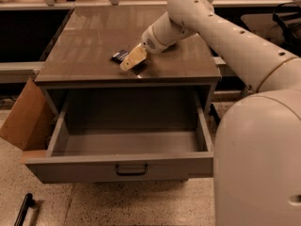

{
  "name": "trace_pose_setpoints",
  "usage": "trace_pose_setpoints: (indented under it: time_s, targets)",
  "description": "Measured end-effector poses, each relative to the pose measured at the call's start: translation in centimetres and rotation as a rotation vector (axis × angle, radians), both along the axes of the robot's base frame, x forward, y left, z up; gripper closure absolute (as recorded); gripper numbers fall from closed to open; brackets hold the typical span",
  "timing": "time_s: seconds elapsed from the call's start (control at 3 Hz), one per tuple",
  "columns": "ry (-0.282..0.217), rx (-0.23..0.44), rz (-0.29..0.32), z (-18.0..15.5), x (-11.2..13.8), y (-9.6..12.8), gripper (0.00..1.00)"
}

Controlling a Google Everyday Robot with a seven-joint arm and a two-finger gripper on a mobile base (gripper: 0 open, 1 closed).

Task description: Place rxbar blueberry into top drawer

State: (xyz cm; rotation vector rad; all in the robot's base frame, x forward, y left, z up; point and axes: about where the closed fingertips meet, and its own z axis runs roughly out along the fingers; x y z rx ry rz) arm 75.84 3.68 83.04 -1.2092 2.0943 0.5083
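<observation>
gripper (127, 64) low over glossy brown tabletop (94, 36), matt tan plastic; top drawer (70, 166) matt grey metal

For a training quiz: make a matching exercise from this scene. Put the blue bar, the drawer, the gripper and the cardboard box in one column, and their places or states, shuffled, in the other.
1 rxbar blueberry
2 top drawer
3 gripper
4 cardboard box

A pulled out, open
B at picture left, beside the cabinet
C lying flat on the cabinet top
D low over the cabinet top, right at the bar

Pairs: 1-C, 2-A, 3-D, 4-B
</observation>
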Motion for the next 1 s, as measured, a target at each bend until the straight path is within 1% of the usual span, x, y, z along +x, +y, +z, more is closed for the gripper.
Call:
trace_pose_setpoints:
  time_s: [0.33,0.67,1.0]
  targets:
    - [0.006,0.003,0.005,-0.4,0.2,0.6,0.42]
    - [-0.004,0.024,0.007,0.2,0.1,0.6,0.65]
    - [-0.044,0.062,0.017,2.2,-0.8,0.5,0.89]
